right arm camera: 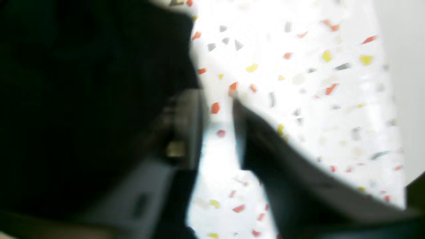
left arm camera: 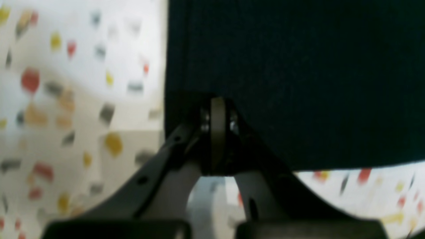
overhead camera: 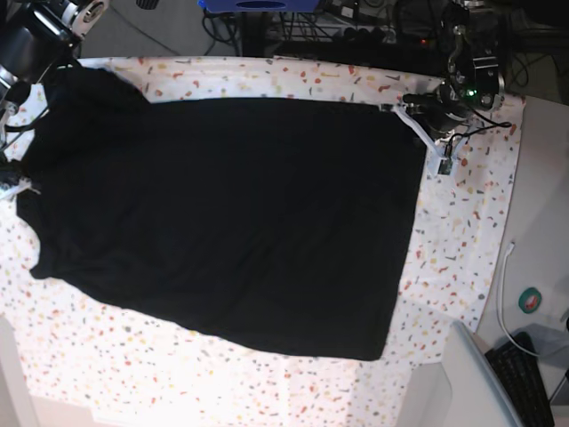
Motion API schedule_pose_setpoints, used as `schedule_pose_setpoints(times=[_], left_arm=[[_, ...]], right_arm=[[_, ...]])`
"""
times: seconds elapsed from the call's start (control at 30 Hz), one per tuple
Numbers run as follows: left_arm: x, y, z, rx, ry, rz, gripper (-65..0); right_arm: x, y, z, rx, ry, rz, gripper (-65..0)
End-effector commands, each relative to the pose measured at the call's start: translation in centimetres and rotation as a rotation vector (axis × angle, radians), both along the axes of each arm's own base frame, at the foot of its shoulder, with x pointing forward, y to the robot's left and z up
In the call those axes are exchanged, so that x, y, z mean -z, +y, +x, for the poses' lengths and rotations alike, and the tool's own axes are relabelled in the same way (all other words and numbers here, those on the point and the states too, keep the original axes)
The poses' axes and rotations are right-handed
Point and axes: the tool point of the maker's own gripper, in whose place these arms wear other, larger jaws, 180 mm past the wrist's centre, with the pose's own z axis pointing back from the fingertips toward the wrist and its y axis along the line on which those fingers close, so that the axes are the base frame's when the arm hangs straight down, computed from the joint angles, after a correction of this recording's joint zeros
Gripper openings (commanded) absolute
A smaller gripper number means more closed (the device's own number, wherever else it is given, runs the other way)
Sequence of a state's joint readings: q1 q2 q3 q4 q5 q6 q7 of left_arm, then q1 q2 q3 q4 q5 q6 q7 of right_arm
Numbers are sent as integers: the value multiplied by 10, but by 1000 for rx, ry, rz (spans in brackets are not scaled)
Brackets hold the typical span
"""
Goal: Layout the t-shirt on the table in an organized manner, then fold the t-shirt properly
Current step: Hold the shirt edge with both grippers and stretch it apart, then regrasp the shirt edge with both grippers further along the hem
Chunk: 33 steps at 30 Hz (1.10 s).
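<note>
**Black t-shirt spread across speckled bench as two arms work its edges**

The bench point(overhead camera: 462, 258), draped in a white cover flecked with red, yellow and grey, carries the t-shirt point(overhead camera: 231, 222), which lies spread wide and mostly flat over the middle of it, plain black side up with no print showing. One straight edge runs close to the bench's right edge in the base view; the opposite end, by the left edge, is bunched and humped toward the far left corner.

At the far right corner, the left gripper point(left arm camera: 217, 109) has its fingers pinched tight on a corner of the black cloth, seen close up from the left wrist camera. Midway along the left edge, the right gripper point(right arm camera: 219, 109) stands with its fingers partly apart over bare bench, the cloth just beside one finger; nothing appears to be held between them.

The likely risk: with only one corner gripped, a pull by the left arm could drag the whole shirt sideways or fold that corner under, while the lumped left end stays uneven and spoils any fold. A right-hand grasp closing on bare bench cover rather than cloth would snag the cover.
</note>
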State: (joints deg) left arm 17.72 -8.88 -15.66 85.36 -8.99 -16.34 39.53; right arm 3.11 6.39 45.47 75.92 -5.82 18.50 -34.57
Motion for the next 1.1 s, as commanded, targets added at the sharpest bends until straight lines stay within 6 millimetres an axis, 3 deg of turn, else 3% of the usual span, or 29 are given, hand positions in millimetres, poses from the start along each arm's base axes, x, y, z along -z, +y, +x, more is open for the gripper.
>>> schedule_pose_setpoints(times=[0.0, 0.03, 0.13, 0.2, 0.27, 0.37, 0.47, 0.5, 0.67, 0.83, 1.07], left_arm=[[-11, 6, 5, 4, -28, 28, -650], [-19, 5, 8, 12, -51, 33, -650], [-37, 2, 15, 31, -102, 47, -650], [-47, 0, 17, 42, -128, 55, -650], [-55, -1, 22, 51, -152, 67, -650], [-61, 11, 26, 18, -170, 81, -650], [-70, 27, 39, -29, -208, 92, -650], [-66, 28, 43, -34, -200, 90, -650], [-35, 30, 72, -79, -145, 33, -650], [3, 13, 75, -34, -32, -6, -650], [8, -7, 126, -8, -19, -48, -650]], right_arm=[[-26, -16, 7, 3, -60, -67, -362], [-34, -18, 2, 0, -71, -95, -315], [-56, -11, -17, -25, -88, -170, -303], [-61, 9, -24, -108, -75, -198, -303], [-48, 38, -30, -237, -26, -179, -318], [-33, 69, -22, -345, -1, -140, -423], [-20, 87, -11, -396, 12, -103, -599], [-14, 92, -6, -407, 18, -87, -650], [18, 102, 8, -397, 67, 4, -650], [47, 103, 4, -386, 132, 69, -650], [68, 94, 50, -363, 94, 152, -650]])
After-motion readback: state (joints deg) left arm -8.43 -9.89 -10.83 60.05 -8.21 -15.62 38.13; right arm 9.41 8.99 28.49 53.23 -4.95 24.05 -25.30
